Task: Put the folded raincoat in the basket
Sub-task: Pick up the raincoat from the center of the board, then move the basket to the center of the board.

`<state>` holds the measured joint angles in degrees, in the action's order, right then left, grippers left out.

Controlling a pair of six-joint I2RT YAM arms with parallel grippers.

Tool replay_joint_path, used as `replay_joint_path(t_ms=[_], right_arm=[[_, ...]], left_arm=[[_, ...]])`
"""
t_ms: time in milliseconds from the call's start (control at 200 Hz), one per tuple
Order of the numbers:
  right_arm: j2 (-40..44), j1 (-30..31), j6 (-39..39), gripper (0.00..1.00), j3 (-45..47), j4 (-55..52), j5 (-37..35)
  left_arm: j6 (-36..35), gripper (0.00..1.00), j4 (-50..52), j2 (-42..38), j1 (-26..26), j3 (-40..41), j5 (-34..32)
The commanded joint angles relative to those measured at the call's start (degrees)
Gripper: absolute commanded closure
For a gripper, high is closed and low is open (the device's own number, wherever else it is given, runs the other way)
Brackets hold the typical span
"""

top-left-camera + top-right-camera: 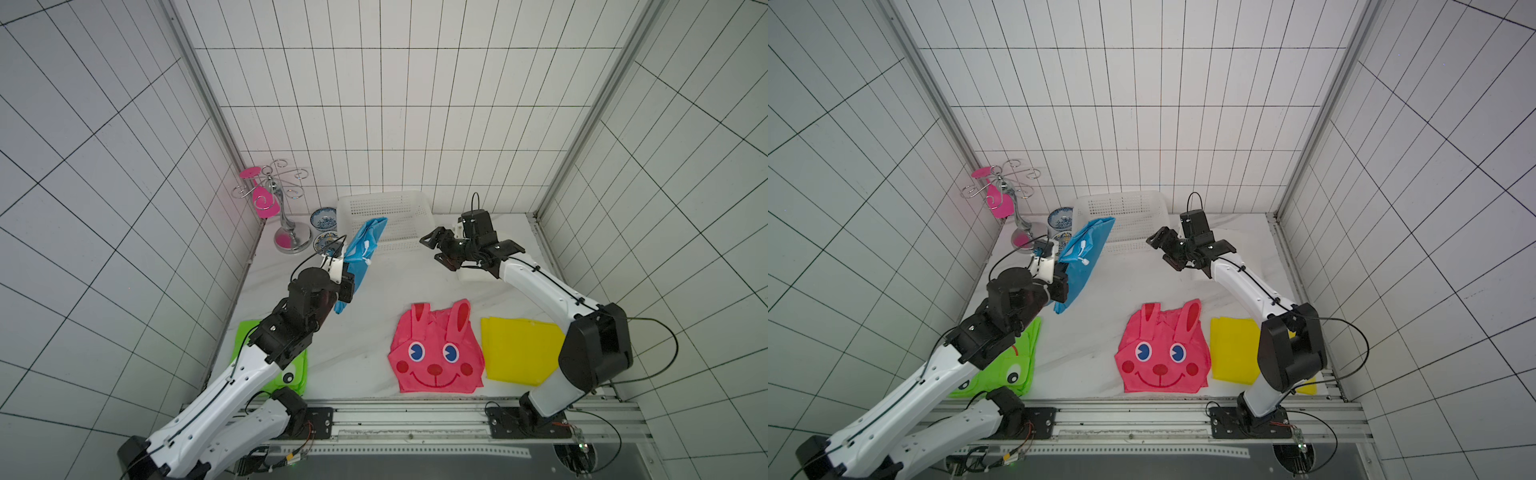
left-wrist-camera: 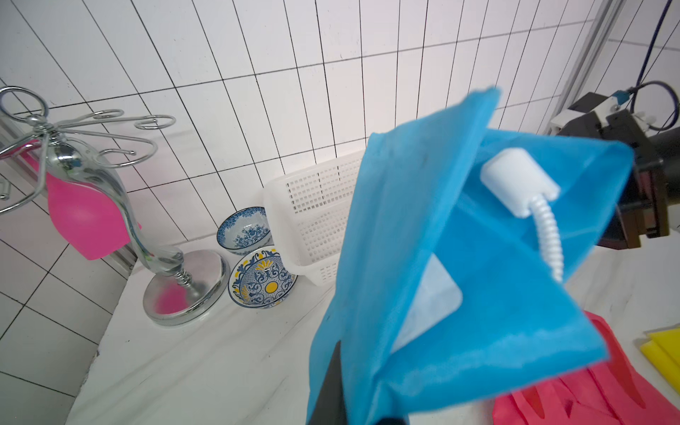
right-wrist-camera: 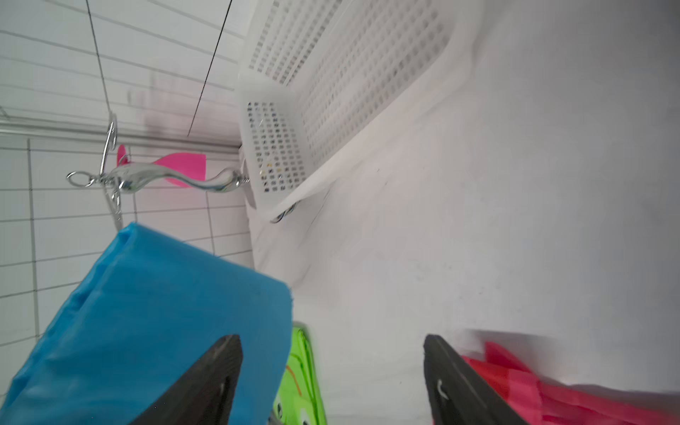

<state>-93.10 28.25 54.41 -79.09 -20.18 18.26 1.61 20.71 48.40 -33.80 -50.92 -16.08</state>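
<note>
Two grippers are up over your table (image 1: 374, 286), and only one has anything in it. Your left gripper (image 1: 347, 287) is pinching the blue folded raincoat (image 1: 362, 253) near its lower end, jaws pressed together on the fabric. In the left wrist view one dark finger (image 2: 331, 386) lies against the cloth. The raincoat (image 1: 1084, 259) hangs clear of the tabletop, tilted, with its upper end leaning toward the basket (image 1: 399, 205). In both top views that upper corner overlaps the basket's near left corner. In the right wrist view the raincoat (image 3: 147, 312) is apart from the basket (image 3: 353, 73), so it is outside it, in the air. A white toggle on a cord (image 2: 522, 184) shows on the fabric (image 2: 460, 287) in the left wrist view.

Your right gripper (image 1: 435, 250) sits just in front of the basket's near right side with its fingers spread wide. They hold nothing; the right wrist view shows open tabletop between them (image 3: 331, 336).

The basket (image 1: 1121, 203) stands at the back against the tiled wall. Just left of it you have two patterned bowls (image 1: 324, 228) and a chrome rack (image 1: 286, 216) with a pink glass (image 1: 264, 203) hanging on it. Three other folded raincoats lie flat along the near edge: a green one (image 1: 297, 370) under your left arm, a pink bunny one (image 1: 436, 353) in the middle, and a yellow one (image 1: 519, 353) touching its right side.
</note>
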Motion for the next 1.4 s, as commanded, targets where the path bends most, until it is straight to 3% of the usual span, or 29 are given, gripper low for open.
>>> replay_joint_path(t_ms=[0,120,215,370,515,705,1024,1399], right_arm=[[-2.2,-2.9,-7.9,0.17,-3.4,-10.7,-18.6],[-8.0,-3.6,-12.2,0.17,-8.6,-10.5,-27.2],[-14.5,-3.8,-13.8,0.16,-15.8,-13.3,-29.3],[-23.3,-3.7,-14.3,0.16,-23.4,-12.3,-26.4],[-31.7,-3.8,-15.6,0.19,-32.1,-11.6,-26.0],[-40.0,-3.9,-16.1,0.23,-43.2,-14.9,-24.4],[-42.0,-3.8,-15.6,0.36,-41.0,-15.6,-21.2],[-39.1,-3.4,-15.0,0.36,-39.7,-15.3,-16.1]], left_arm=[[2.1,1.00,4.9,-1.2,2.3,-3.8,5.9],[1.5,1.00,9.2,-1.1,4.2,-7.8,6.7],[0.9,1.00,10.9,-0.8,6.2,-10.1,6.9],[-0.9,1.00,10.1,0.7,10.6,-10.6,7.1],[0.4,1.00,8.9,2.6,15.3,-10.8,11.5],[0.3,1.00,8.1,3.5,16.5,-11.0,12.6],[0.2,1.00,6.7,3.9,16.6,-10.0,13.6],[0.2,1.00,6.4,3.1,16.6,-10.1,15.0]])
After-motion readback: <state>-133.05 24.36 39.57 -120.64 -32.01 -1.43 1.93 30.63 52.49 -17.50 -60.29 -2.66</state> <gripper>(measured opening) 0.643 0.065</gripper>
